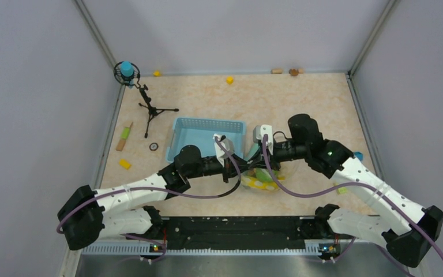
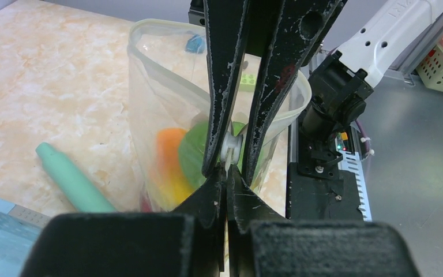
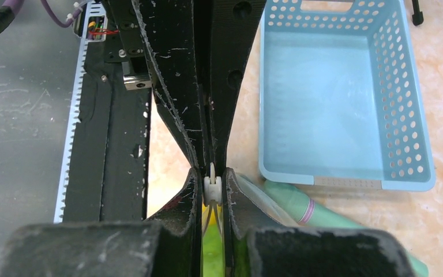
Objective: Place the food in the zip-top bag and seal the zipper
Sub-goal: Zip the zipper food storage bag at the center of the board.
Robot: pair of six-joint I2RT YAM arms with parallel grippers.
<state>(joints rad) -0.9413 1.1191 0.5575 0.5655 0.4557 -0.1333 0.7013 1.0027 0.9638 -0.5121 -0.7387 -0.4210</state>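
**Both Grippers Pinching the Bag's Rim**

Closest of all: the black fingers of the left gripper. Squeezed shut with no gap, nipping a small white bit of the zipper. Same story for the right gripper: shut tight on a small white bit of that strip (hard to say which end).

Just past the left fingers: the zip-top bag, standing up with a wide, gaping mouth. Not sealed yet. Down inside, below the fingertips: the food, showing orange, green and yellow through the clear wall.

Off to the left of the left fingers, flat on the table: a teal stick, close to the bag's side (touching or not, cannot tell). To the right of the right fingers: a light-blue basket, with the stick poking out just beside its near wall.

About the bag: probably soft and floppy, and very light on its own. Heavy only at the bottom, thanks to the food. Likely slippery too, like all smooth plastic. Best to hold the thick strip at the rim, never the thin wall. Better to pull the two ends gently apart to flatten the mouth, then press along the strip. Easy to tip over or to let slip from the fingers, so go slow and keep the pinch firm.
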